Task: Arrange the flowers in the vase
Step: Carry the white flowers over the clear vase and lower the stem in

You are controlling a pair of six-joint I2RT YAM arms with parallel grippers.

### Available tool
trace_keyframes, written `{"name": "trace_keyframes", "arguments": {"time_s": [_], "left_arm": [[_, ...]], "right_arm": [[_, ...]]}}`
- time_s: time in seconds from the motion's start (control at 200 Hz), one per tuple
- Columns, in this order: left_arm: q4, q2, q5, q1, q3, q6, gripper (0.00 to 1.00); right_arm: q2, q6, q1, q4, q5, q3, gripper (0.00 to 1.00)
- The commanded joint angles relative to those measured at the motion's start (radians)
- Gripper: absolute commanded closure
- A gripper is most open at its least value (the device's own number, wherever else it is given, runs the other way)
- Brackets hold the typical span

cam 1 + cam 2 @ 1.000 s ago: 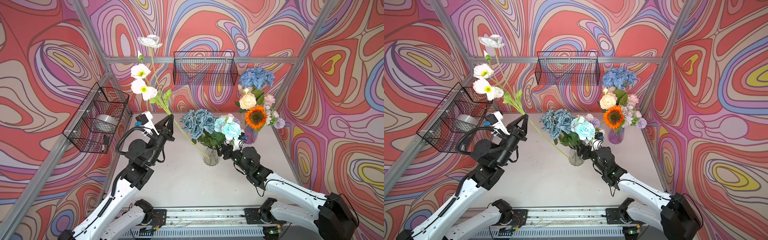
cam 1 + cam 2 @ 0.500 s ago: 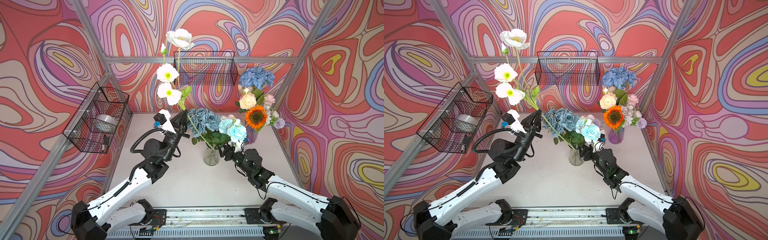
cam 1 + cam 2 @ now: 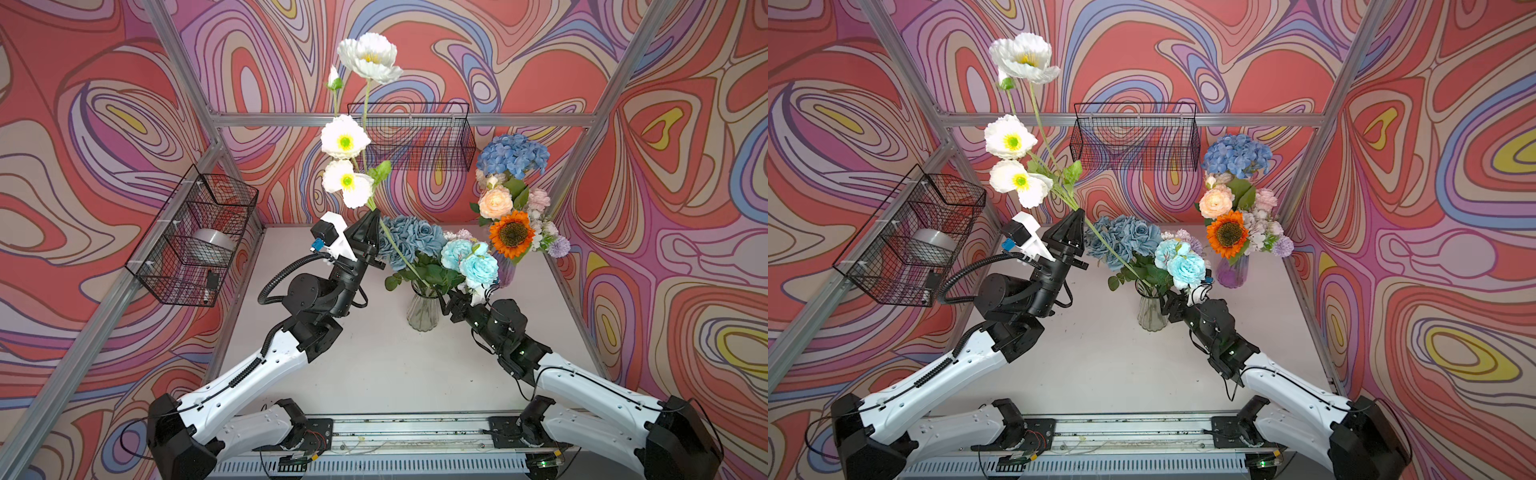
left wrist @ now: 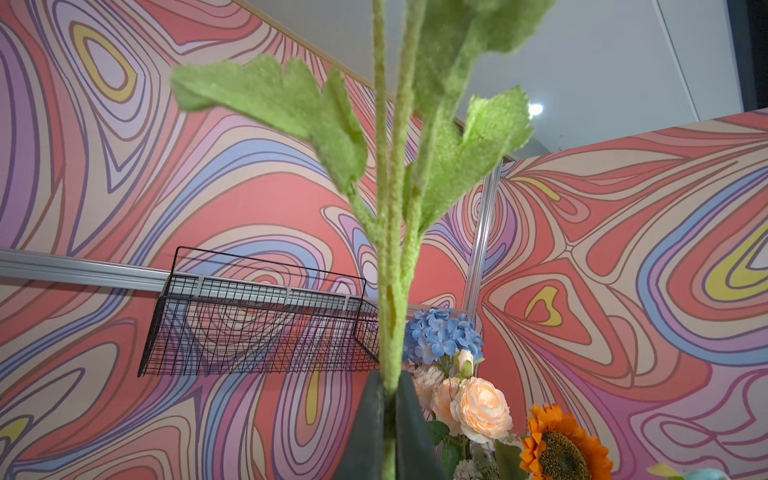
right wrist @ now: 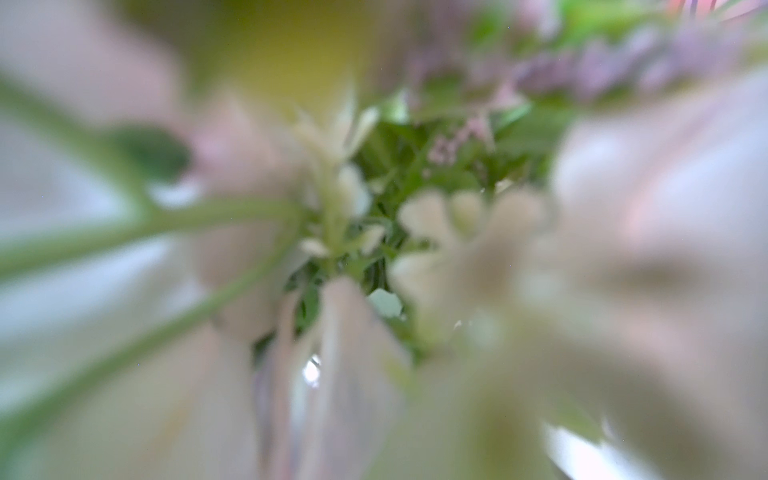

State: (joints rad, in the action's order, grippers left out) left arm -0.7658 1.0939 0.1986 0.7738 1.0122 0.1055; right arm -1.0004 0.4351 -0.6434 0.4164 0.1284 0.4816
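Left gripper (image 3: 371, 217): my jaws clamped on stem of white poppies (image 3: 345, 143). Blooms rise above jaws; stem below slants right and nearer, reaching mouth of clear vase (image 3: 423, 312) mid-table. Right gripper (image 3: 449, 299): touching right of vase neck, under pale blue roses (image 3: 478, 264); jaws apart.

Below left gripper (image 3: 373, 216): bare bench (image 3: 374, 365), open passage.
Between left gripper and right gripper (image 3: 448, 296): blue roses (image 3: 405, 239) crowd the clear vase (image 3: 422, 311); the white poppy stem (image 4: 390, 291) slants across.
Beyond right gripper: purple vase (image 3: 1232, 272) of flowers, near.
Above left gripper: wall basket (image 3: 415, 141) behind the poppy heads.
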Motion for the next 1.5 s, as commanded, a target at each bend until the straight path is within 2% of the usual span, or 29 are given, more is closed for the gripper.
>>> {"name": "trace_keyframes", "arguments": {"time_s": [0.0, 0.21, 0.541, 0.701, 0.851, 1.272, 1.492], "left_arm": [[0.04, -0.013, -0.026, 0.004, 0.054, -0.003, 1.0], [0.059, 0.04, -0.038, 0.004, 0.062, -0.022, 1.0], [-0.008, 0.097, -0.062, 0.006, -0.032, -0.024, 1.0], [-0.035, 0.107, -0.073, 0.036, -0.074, -0.053, 1.0], [-0.051, 0.123, -0.079, 0.073, -0.121, -0.025, 1.0], [-0.148, 0.234, 0.048, 0.187, -0.239, 0.027, 1.0], [-0.129, 0.275, 0.091, 0.225, -0.256, 0.024, 1.0]], "right_arm": [[0.008, -0.015, -0.003, 0.003, 0.016, -0.006, 0.28], [-0.006, -0.01, -0.003, 0.011, 0.005, 0.0, 0.28], [-0.007, -0.007, -0.002, 0.014, 0.005, -0.006, 0.28], [-0.01, -0.007, -0.003, 0.021, 0.004, -0.009, 0.28], [-0.015, -0.008, -0.003, 0.024, 0.01, -0.014, 0.28], [-0.009, -0.003, -0.004, 0.021, 0.004, -0.023, 0.28], [0.007, -0.001, -0.002, 0.013, 0.008, -0.033, 0.28]]}}
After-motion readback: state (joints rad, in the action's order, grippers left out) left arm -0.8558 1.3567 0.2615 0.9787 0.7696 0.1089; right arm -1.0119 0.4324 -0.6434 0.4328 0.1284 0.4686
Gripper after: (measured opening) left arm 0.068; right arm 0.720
